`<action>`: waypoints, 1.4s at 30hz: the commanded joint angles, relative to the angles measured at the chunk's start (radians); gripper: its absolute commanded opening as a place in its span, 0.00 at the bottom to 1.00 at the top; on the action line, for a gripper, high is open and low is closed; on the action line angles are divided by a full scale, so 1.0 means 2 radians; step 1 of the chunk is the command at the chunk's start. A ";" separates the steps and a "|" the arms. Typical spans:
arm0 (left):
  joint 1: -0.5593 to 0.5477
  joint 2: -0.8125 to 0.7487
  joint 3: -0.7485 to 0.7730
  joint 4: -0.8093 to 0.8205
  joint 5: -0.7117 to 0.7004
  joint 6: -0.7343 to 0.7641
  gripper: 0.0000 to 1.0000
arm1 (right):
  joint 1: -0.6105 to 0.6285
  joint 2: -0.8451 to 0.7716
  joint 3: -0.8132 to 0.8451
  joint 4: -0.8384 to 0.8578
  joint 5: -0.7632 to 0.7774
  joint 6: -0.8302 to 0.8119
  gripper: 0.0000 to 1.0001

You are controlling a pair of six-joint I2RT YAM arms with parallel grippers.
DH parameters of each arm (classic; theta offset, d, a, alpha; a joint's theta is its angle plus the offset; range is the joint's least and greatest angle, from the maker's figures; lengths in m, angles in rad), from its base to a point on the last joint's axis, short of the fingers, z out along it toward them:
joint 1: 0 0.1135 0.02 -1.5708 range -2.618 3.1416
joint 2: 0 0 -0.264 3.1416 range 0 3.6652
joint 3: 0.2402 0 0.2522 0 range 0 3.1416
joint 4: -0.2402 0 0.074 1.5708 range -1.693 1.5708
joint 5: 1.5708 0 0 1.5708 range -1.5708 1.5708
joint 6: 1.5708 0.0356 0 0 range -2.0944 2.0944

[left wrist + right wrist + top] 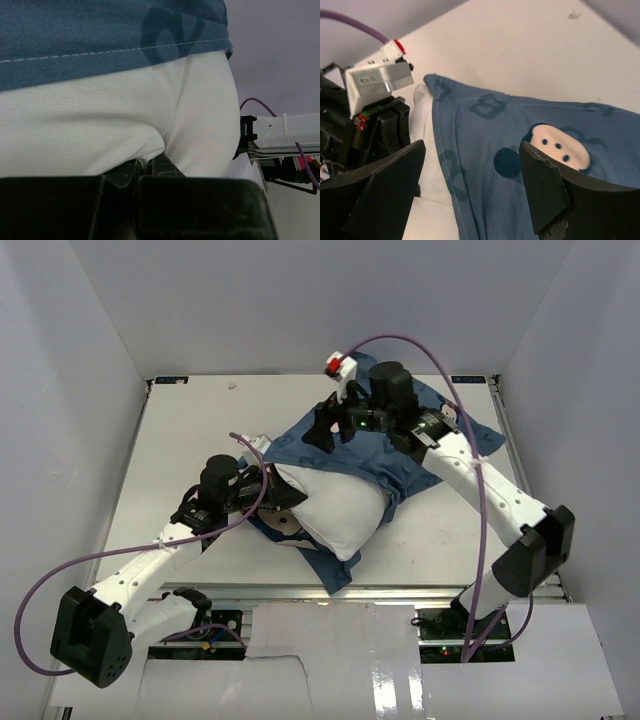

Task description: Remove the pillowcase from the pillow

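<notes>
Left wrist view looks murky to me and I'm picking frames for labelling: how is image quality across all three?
Left wrist: the left gripper is an underexposed black mass, while the pillow is bright yet shows its weave. Right wrist: the pillowcase print is sharp, but the near fingers are soft-edged. Top external: even light, with glare on the front white panel.

The plump white pillow (pixel 335 510) juts halfway out of the crumpled blue pillowcase (pixel 400 465) — mid-table.

Pillowcase (pixel 305 452): soft matt blue cloth, printed, with a pale stitched hem. Pillow (pixel 340 510): smooth white cloth of fine weave. Table (pixel 190 430): smooth matt white top. Right gripper (pixel 472 155) fingers (pixel 547 192): matt black plastic, chipped rough at one edge. Cable (pixel 485 530): glossy purple sheath.
</notes>
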State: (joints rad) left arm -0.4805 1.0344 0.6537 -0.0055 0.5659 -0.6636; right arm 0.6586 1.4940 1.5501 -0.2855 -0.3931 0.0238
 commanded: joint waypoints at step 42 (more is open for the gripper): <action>-0.024 -0.152 0.099 -0.101 -0.179 -0.003 0.00 | -0.056 0.288 0.178 -0.025 0.276 0.074 0.08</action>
State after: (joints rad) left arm -0.5095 0.8349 0.7448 -0.2115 0.2440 -0.6621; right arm 0.6357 2.0762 1.9335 -0.3481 -0.0013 0.1890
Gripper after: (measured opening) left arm 0.079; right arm 0.079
